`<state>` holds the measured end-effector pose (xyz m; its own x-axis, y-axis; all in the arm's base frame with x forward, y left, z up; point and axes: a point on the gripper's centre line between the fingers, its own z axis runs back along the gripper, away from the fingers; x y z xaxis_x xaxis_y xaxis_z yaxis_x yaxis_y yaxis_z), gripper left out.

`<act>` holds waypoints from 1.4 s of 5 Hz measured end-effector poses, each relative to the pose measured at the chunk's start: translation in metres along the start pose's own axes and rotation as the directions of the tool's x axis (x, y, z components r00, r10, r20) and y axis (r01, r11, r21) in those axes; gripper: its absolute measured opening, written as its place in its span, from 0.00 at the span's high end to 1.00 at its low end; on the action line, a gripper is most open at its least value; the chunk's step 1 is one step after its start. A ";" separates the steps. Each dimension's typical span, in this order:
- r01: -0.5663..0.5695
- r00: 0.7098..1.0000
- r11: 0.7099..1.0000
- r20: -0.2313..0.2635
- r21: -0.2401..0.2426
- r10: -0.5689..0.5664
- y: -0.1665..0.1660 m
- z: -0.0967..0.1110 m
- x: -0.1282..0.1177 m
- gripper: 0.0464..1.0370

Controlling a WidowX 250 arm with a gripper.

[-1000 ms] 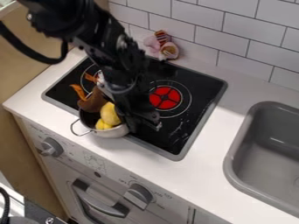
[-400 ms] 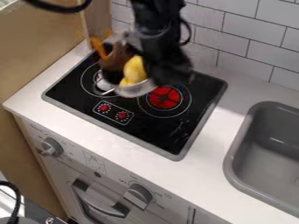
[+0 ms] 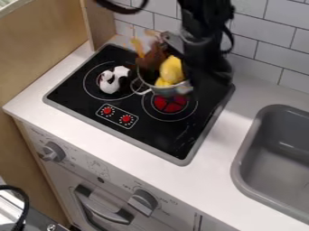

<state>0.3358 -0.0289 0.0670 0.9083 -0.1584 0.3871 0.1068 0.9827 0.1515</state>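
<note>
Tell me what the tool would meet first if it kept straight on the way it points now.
Pointing down, the tool would probably meet the black stovetop near the red burner, though the pot beside it might touch down sooner; heights are unclear.

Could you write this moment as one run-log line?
arm: at metal pot | pot: over red burner | in pot: yellow pieces, brown item | other burner: black-and-white object
</note>
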 end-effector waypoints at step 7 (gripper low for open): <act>-0.062 0.997 0.998 -0.035 -0.009 0.062 -0.019 -0.035 -0.016 0.05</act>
<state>0.3337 -0.0416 0.0265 0.9269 -0.0938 0.3634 0.0537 0.9914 0.1190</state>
